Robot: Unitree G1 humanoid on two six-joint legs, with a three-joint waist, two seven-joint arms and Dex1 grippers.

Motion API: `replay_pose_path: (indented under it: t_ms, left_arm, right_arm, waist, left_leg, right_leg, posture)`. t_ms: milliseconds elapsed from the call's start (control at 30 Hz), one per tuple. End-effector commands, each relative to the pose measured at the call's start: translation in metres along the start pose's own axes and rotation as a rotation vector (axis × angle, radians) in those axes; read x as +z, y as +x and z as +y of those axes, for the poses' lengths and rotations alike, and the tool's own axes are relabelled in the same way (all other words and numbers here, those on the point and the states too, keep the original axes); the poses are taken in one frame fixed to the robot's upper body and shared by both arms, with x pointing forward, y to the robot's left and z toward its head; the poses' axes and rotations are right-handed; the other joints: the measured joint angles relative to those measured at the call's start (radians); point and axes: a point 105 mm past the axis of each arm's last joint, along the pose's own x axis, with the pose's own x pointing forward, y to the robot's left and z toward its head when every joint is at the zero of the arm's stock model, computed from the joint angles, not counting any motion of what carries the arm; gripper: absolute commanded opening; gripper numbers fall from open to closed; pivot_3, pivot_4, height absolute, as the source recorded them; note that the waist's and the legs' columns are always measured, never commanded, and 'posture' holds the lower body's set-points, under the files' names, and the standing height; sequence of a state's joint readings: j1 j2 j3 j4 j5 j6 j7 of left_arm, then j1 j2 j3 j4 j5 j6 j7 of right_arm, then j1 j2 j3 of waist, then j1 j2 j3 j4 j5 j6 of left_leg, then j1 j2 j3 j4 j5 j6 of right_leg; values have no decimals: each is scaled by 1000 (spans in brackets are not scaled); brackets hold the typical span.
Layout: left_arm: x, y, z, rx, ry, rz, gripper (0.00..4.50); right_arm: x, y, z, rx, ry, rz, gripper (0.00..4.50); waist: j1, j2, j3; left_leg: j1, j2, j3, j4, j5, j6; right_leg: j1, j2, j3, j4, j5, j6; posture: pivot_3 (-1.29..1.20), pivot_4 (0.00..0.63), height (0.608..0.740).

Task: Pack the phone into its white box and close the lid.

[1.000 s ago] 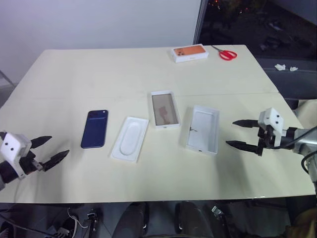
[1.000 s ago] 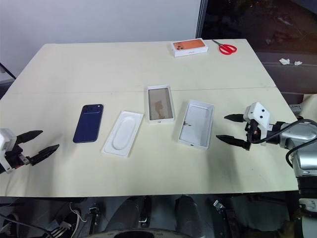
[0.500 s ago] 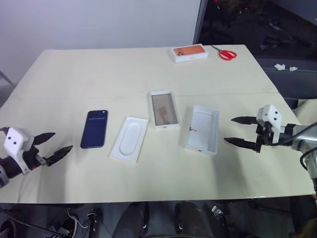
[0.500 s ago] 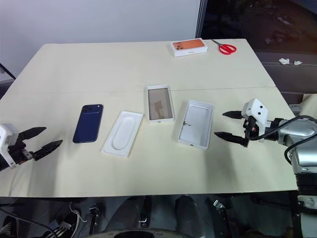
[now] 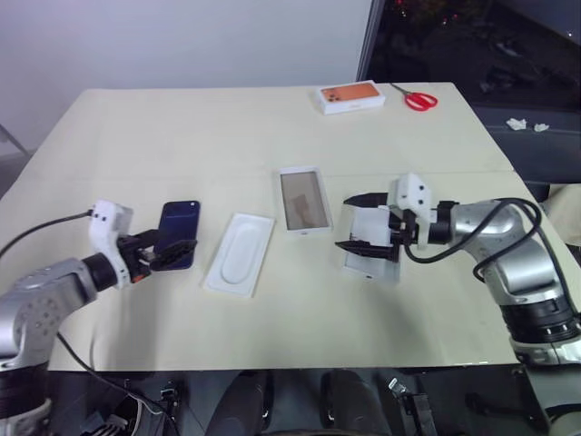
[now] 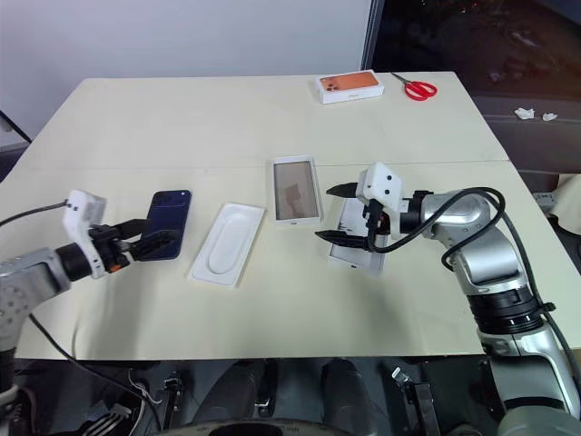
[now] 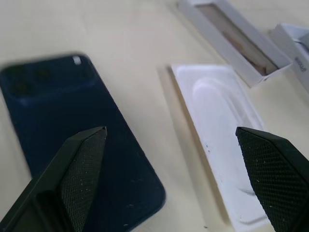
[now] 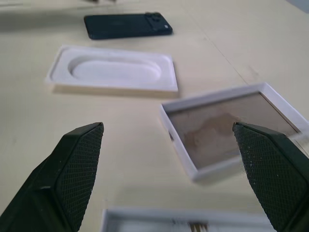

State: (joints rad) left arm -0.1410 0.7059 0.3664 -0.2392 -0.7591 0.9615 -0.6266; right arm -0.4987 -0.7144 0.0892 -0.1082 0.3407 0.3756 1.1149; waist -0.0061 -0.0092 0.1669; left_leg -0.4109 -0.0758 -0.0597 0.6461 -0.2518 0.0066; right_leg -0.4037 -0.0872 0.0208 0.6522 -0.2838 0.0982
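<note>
From the head camera, the cream table (image 5: 227, 127) carries everything. The phone (image 5: 177, 234) lies flat, back up, toward the table's left edge, with the left gripper (image 5: 165, 252) over its near end, fingers spread wide and nothing between them. Just right of the phone sits the white insert (image 5: 240, 253) with its oval recess. Next comes the white box (image 5: 303, 201), near the table's middle, tan floor showing, open and empty. Right of that lies the lid (image 5: 370, 257), inside up, with the right gripper (image 5: 361, 221) hovering over it, its fingers parted wide too and gripping nothing. Up by the far edge rest the orange-topped box (image 5: 349, 95) and the red scissors (image 5: 415, 98), near the far right corner.

On to the left wrist camera: the two black fingers (image 7: 72, 179) stand well apart, one over the phone's dark back, the other over the insert. The box shows beyond the insert, and a corner of the lid beside it.

Now the right wrist camera: the fingers (image 8: 67, 169) again splayed wide, framing the box's tan floor. The insert lies past it, the phone further still, and a rim of the lid shows below the fingers.
</note>
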Motion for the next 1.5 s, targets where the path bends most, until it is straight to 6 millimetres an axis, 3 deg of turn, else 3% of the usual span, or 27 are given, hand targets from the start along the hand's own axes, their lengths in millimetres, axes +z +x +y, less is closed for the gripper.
replay_pose_path:
  t_ms: [33,433,600,933,1033,1167,1467,1500]
  left_arm:
    - [9,9,-12,-21,-57,-19,4500]
    - [-8,33,-37,-131,-285,91,4500]
    - [-17,38,-32,-82,-307,142,4500]
    - [-28,48,-40,-128,-449,162,4500]
    - [-30,51,-40,-123,-479,157,3740]
    - [-32,52,-40,-108,-487,155,1756]
    - [-35,49,-32,-78,-520,151,1756]
    - [-37,49,-32,-77,-529,152,1481]
  right_arm:
    - [7,-1,-6,-20,-33,-18,4471]
    - [0,-5,-3,-19,-23,-3,4471]
    - [-1,-7,-4,-30,-22,0,4471]
    - [1,-6,-2,-28,-23,-5,4471]
    - [3,-6,-2,-26,-26,-6,4500]
    - [3,-6,-2,-28,-27,-1,4500]
    - [3,-6,-2,-30,-31,1,4500]
    - [3,-6,-2,-29,-33,1,4500]
  waist:
    - [0,-1,0]
    - [-5,-1,0]
    - [-4,-1,0]
    - [-1,-1,0]
    - [0,-1,0]
    - [-2,-1,0]
    - [-4,-1,0]
    - [-4,-1,0]
  left_leg:
    - [0,0,0,1,0,0]
    - [0,0,0,0,1,-2]
    - [0,0,0,1,1,-2]
    - [0,0,0,1,1,-2]
    - [0,0,0,1,2,-3]
    - [0,-1,0,1,2,-4]
    - [0,0,-1,1,3,-5]
    - [0,0,-1,1,3,-5]
  right_leg:
    - [0,0,0,0,0,0]
    - [-1,1,0,2,0,0]
    - [-1,1,0,2,0,0]
    - [0,1,0,2,0,0]
    - [0,1,0,2,0,0]
    - [0,1,0,2,0,0]
    - [0,1,0,2,0,0]
    - [0,1,0,2,0,0]
  posture:
    - [0,150,740]
    - [0,150,740]
    - [0,150,740]
    - [0,150,740]
    - [0,150,740]
    - [0,150,740]
    - [0,150,740]
    - [0,150,740]
